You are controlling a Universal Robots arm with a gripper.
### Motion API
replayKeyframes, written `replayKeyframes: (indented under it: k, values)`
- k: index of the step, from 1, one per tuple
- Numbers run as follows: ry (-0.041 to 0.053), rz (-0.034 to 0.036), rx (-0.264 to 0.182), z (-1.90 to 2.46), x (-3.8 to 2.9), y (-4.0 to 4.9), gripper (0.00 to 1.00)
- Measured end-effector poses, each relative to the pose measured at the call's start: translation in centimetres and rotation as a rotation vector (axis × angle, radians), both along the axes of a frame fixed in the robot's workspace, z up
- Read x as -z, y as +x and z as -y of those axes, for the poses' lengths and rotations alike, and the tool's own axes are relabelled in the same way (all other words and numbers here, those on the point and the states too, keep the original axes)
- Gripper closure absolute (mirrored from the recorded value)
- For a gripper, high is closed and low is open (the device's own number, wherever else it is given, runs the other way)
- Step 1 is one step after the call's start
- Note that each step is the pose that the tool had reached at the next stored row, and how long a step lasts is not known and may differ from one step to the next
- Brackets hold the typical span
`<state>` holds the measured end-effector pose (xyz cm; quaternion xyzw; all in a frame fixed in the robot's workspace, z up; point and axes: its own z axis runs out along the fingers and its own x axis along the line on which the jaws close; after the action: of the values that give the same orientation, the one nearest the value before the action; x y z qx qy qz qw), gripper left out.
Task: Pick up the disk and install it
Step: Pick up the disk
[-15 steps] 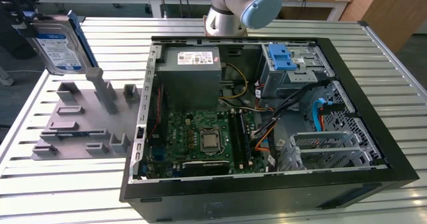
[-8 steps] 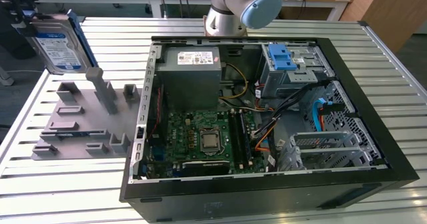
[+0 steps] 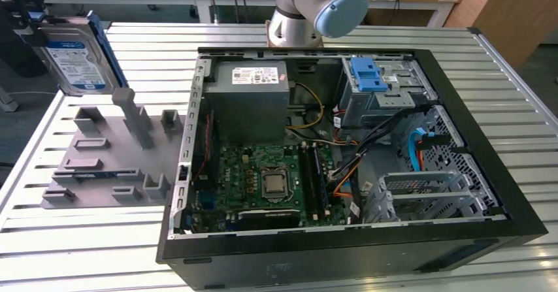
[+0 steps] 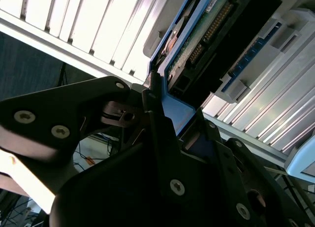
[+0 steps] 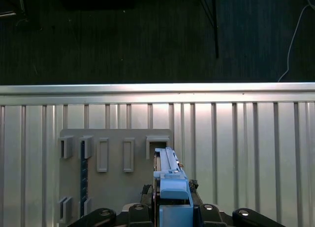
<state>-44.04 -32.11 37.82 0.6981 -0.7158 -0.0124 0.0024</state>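
So the disk (image 3: 74, 60) is seen standing on edge at the exterior view's left, up above the far corner of the grey holder plate (image 3: 96, 168) and well apart from the open computer case (image 3: 349, 253). It looks lifted clear of the plate's slots, though from these angles that's a judgement call.

Handling-wise, a metal-bodied drive like this is probably fairly heavy for its size and totally stiff, so no flex is to be expected. It's also fragile: knocks are badly tolerated, and the bare circuit board (image 4: 206, 35) on its underside, visible in the second wrist view, really shouldn't be pinched or scraped. The smooth metal faces would likely be slippery, so the blue frame (image 4: 174, 113) around the edges is the sensible place for it to be held.

And that's where it is held. In the second wrist view the gripper (image 4: 178, 122) is closed down onto the frame at one end of the drive, with the dark fingers (image 4: 156, 118) pressed against the blue plastic and no gap visible. In the first wrist view the disk's edge (image 5: 170, 173) is seen pointing down at the holder plate and the slatted table (image 5: 246, 153).

Over in the case, a blue latch (image 3: 370, 75) sits on the drive cage, untouched.
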Motion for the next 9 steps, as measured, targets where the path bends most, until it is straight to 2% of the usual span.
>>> replayKeyframes:
  k: [9]
  values:
    - [0.0000,0.0000,0.000,-0.01,-0.22,0.00,0.64]
